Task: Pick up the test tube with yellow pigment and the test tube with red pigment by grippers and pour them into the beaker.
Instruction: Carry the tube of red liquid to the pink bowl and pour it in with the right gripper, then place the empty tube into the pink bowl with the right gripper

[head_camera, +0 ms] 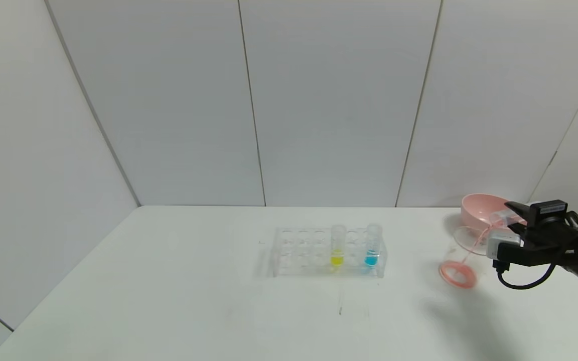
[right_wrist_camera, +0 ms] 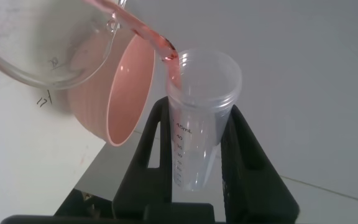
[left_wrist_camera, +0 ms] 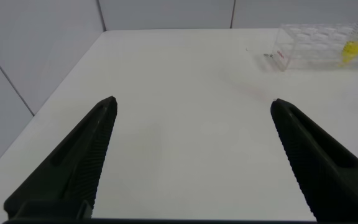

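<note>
My right gripper [head_camera: 515,218] is shut on the test tube with red pigment [head_camera: 501,217] at the far right and holds it tilted. A thin red stream runs from the tube's mouth into the clear beaker [head_camera: 462,253], which has red liquid at its bottom. In the right wrist view the tube [right_wrist_camera: 199,124] sits between the black fingers [right_wrist_camera: 151,155], its mouth at the beaker's rim [right_wrist_camera: 42,56]. The test tube with yellow pigment [head_camera: 337,246] stands upright in the clear rack [head_camera: 301,250]. My left gripper [left_wrist_camera: 193,102] is open and empty over bare table, out of the head view.
A pink bowl [head_camera: 482,210] stands just behind the beaker and the right gripper. A tube with blue liquid [head_camera: 373,246] stands in the rack, right of the yellow one. The rack [left_wrist_camera: 309,46] lies far from the left gripper. White walls close the table's back and left.
</note>
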`<state>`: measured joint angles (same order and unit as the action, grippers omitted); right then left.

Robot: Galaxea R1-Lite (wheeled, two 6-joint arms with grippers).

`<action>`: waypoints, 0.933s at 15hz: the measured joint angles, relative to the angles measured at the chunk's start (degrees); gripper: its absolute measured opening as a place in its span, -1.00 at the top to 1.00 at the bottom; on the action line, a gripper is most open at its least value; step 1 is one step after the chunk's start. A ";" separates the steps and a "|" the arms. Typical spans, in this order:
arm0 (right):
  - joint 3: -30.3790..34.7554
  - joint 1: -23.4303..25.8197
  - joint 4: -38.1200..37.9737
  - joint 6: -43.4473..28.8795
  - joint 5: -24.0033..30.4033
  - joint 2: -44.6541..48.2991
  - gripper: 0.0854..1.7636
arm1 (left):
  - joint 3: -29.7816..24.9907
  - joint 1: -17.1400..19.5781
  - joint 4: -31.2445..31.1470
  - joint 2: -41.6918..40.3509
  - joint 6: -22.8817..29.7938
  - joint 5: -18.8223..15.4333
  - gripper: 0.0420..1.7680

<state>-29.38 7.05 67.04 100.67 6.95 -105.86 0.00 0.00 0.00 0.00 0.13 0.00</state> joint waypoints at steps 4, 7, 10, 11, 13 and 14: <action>0.28 -0.30 -0.17 0.17 -1.54 0.46 0.49 | 0.00 0.00 0.00 0.00 0.02 0.00 -1.00; -0.20 -0.44 -0.17 0.96 -2.06 0.74 0.49 | 0.00 0.00 0.00 0.00 0.02 0.00 -1.00; -0.28 -0.46 -0.20 1.07 -2.16 0.82 0.49 | 0.00 0.00 0.00 0.00 0.00 0.00 -1.00; -0.50 -0.46 -0.20 1.07 -2.13 0.82 0.49 | 0.00 0.00 0.00 0.00 0.02 0.00 -1.00; -0.74 -0.46 -0.17 1.06 -2.16 0.82 0.49 | 0.00 0.00 0.00 0.00 0.02 0.00 -1.00; -0.80 -0.51 -0.20 1.04 -2.24 0.82 0.49 | 0.00 0.00 0.00 0.00 0.02 0.00 -1.00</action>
<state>-30.18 6.53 66.84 101.71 4.71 -105.05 0.00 0.00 0.00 0.00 0.16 0.00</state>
